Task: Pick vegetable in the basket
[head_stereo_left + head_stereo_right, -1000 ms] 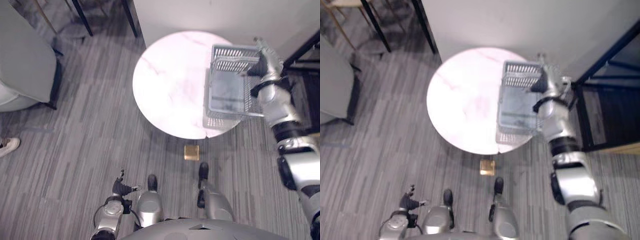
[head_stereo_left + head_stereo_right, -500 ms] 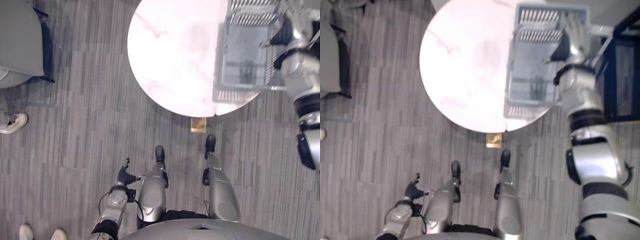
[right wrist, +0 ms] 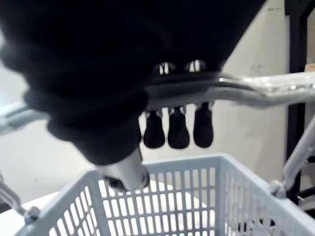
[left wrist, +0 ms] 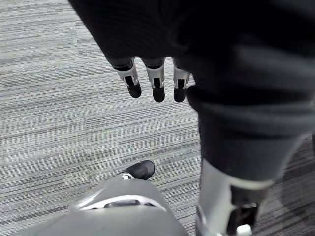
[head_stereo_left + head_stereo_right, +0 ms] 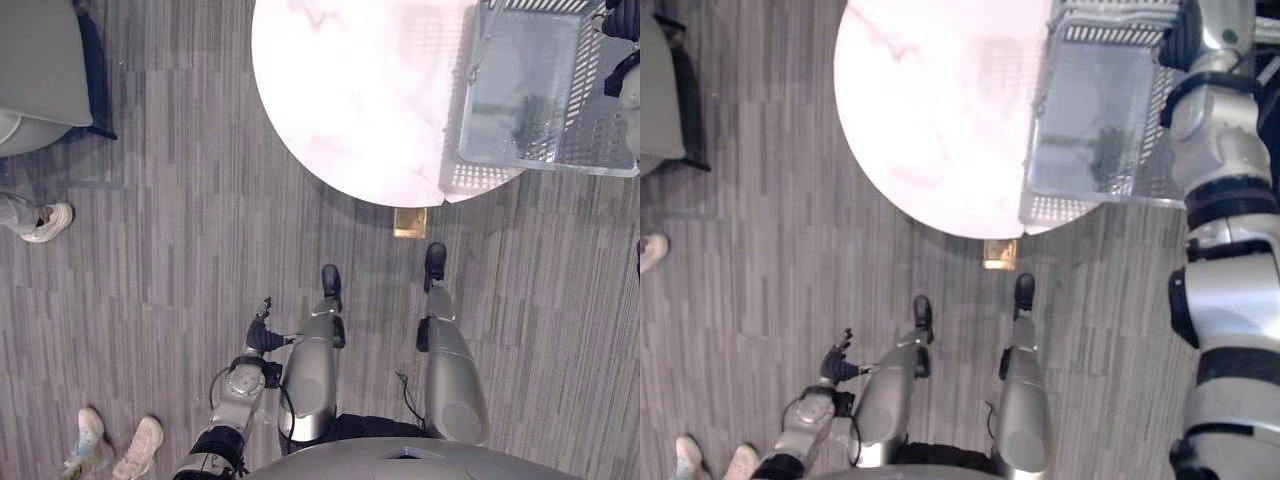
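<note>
While right hand (image 3: 173, 129) curls round metal handle (image 3: 246, 91) of basket (image 5: 1065, 208), left hand (image 5: 262, 338) hangs low.
Pale slatted basket at right edge of round white tabletop (image 5: 340, 90), partly past its rim; dark patch inside, cannot tell what. Left fingers (image 4: 157, 86) straight, loosely spread.

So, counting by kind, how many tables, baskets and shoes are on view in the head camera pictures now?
table: 1
basket: 1
white shoe: 3
Total: 5
</note>
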Tool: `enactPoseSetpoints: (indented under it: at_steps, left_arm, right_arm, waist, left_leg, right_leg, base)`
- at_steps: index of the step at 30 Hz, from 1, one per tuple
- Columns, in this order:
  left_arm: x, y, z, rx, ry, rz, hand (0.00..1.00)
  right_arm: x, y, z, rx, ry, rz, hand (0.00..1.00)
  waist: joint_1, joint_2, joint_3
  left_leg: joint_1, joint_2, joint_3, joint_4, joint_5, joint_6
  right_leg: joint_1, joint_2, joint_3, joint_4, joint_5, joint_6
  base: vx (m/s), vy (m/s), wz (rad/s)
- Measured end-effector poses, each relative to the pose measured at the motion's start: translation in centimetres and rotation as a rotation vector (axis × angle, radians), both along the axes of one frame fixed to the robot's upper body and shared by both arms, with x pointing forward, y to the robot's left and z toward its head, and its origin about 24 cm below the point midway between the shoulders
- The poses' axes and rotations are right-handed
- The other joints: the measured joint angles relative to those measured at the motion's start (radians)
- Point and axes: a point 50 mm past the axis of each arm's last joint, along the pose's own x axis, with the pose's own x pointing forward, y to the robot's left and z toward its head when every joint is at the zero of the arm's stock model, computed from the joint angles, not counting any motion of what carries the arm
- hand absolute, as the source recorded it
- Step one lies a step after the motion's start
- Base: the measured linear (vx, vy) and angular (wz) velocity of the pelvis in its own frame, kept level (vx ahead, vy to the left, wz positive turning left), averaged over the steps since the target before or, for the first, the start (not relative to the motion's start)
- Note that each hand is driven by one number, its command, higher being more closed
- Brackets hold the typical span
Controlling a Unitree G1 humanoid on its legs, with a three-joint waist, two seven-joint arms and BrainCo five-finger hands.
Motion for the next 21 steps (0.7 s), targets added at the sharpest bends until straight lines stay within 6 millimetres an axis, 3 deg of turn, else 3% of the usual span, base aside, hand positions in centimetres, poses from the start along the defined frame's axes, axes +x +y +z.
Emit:
enactPoseSetpoints:
  at_steps: [3,4,7,8,10,11,14,15,16,17,18,19,21]
  left_arm:
    - [0.1,-0.4,0.2,-0.031,-0.014,0.025,0.0]
    - [0.0,-0.5,0.1,-0.057,-0.014,0.045,0.0]
    - [-1.4,-0.8,-0.7,-0.102,0.028,0.086,0.0]
    - [-2.3,-1.1,-1.2,-0.115,0.064,0.092,0.0]
    - [-3.0,-1.1,-1.6,-0.12,0.095,0.089,0.0]
    - [-3.6,-0.9,-1.9,-0.116,0.123,0.081,0.0]
    - [-4.0,-0.5,-2.4,-0.093,0.168,0.067,0.0]
    - [-4.3,-0.3,-2.6,-0.086,0.19,0.069,0.0]
    - [-4.4,-0.2,-2.6,-0.084,0.197,0.071,0.0]
    - [-4.5,-0.1,-2.7,-0.086,0.206,0.077,0.0]
    - [-4.5,-0.1,-2.8,-0.091,0.216,0.09,0.0]
    - [-4.7,-0.1,-2.9,-0.09,0.224,0.093,0.0]
    - [-5.7,0.9,-3.1,-0.075,0.25,0.127,0.0]
  right_arm:
    - [-1.5,-2.7,-3.5,0.17,-0.002,-0.049,1.0]
    - [-2.3,-3.9,-4.8,0.254,-0.019,-0.075,1.0]
    - [-4.5,-5.5,-9.0,0.45,-0.074,-0.112,1.0]
    - [-6.1,-6.1,-12.3,0.541,-0.059,-0.14,1.0]
    - [-8.2,-6.8,-16.0,0.638,-0.036,-0.189,1.0]
    - [-11.0,-7.3,-19.7,0.733,-0.022,-0.255,1.0]
    - [-15.5,-7.3,-24.3,0.862,-0.033,-0.371,1.0]
    - [-17.7,-6.7,-27.0,0.94,-0.032,-0.446,1.0]
    - [-18.4,-6.3,-28.1,0.972,-0.026,-0.47,1.0]
    - [-19.0,-4.9,-29.8,1.046,-0.023,-0.493,1.0]
    - [-19.6,-3.6,-31.6,1.113,0.006,-0.512,1.0]
    - [-19.8,-2.8,-32.4,1.145,0.026,-0.515,1.0]
    - [-20.5,0.2,-35.9,1.23,0.173,-0.541,1.0]
  waist:
    - [-0.009,0.001,-0.001]
    - [-0.019,-0.009,-0.006]
    - [-0.038,-0.023,-0.061]
    - [-0.055,-0.033,-0.101]
    - [-0.076,-0.05,-0.136]
    - [-0.094,-0.074,-0.177]
    - [-0.126,-0.112,-0.227]
    - [-0.145,-0.133,-0.251]
    - [-0.144,-0.142,-0.256]
    - [-0.143,-0.158,-0.268]
    - [-0.144,-0.141,-0.277]
    - [-0.143,-0.131,-0.283]
    - [-0.136,-0.128,-0.303]
  left_leg:
    - [0.049,-0.004,-0.02,-0.004,-0.004,0.002]
    - [0.069,-0.013,-0.022,-0.01,-0.004,0.002]
    - [0.105,-0.019,-0.025,-0.046,0.005,-0.004]
    - [0.135,-0.017,-0.028,-0.071,0.007,-0.009]
    - [0.172,-0.013,-0.031,-0.092,0.008,-0.01]
    - [0.204,-0.01,-0.033,-0.105,0.005,-0.012]
    - [0.244,-0.006,-0.016,-0.108,-0.011,-0.01]
    - [0.279,-0.002,0.028,-0.107,-0.024,-0.006]
    - [0.298,0.006,0.06,-0.106,-0.03,-0.005]
    - [0.339,0.01,0.141,-0.107,-0.043,-0.002]
    - [0.375,0.028,0.226,-0.106,-0.052,0.0]
    - [0.396,0.038,0.263,-0.106,-0.056,-0.003]
    - [0.493,0.047,0.458,-0.095,-0.094,-0.033]
  right_leg:
    - [0.063,-0.005,-0.015,0.0,-0.011,-0.005]
    - [0.088,-0.013,-0.016,0.0,-0.041,-0.011]
    - [0.112,-0.017,-0.019,0.0,-0.075,-0.019]
    - [0.132,-0.015,-0.031,0.0,-0.084,-0.026]
    - [0.163,-0.012,-0.041,0.0,-0.098,-0.025]
    - [0.185,-0.008,-0.043,0.009,-0.116,-0.028]
    - [0.205,-0.005,-0.037,0.034,-0.138,-0.029]
    - [0.205,0.0,-0.018,0.054,-0.141,-0.029]
    - [0.201,0.003,-0.025,0.063,-0.141,-0.029]
    - [0.183,-0.013,-0.145,0.082,-0.189,-0.096]
    - [0.168,-0.064,-0.352,0.173,-0.266,-0.134]
    - [0.161,-0.092,-0.448,0.221,-0.288,-0.154]
    - [0.157,-0.196,-0.744,0.395,-0.322,-0.231]
  base:
    - [-0.02,0.037,0.19]
    - [0.0,0.023,0.23]
    - [0.03,-0.003,0.1]
    - [0.1,-0.011,0.07]
    - [0.11,0.002,0.06]
    - [0.12,0.009,0.03]
    - [0.12,0.027,-0.19]
    - [0.08,0.044,-0.64]
    - [0.04,0.033,-1.2]
    - [0.0,0.037,-1.66]
    - [0.01,0.05,-1.77]
    - [0.1,0.084,-2.02]
    - [0.18,0.047,-2.28]
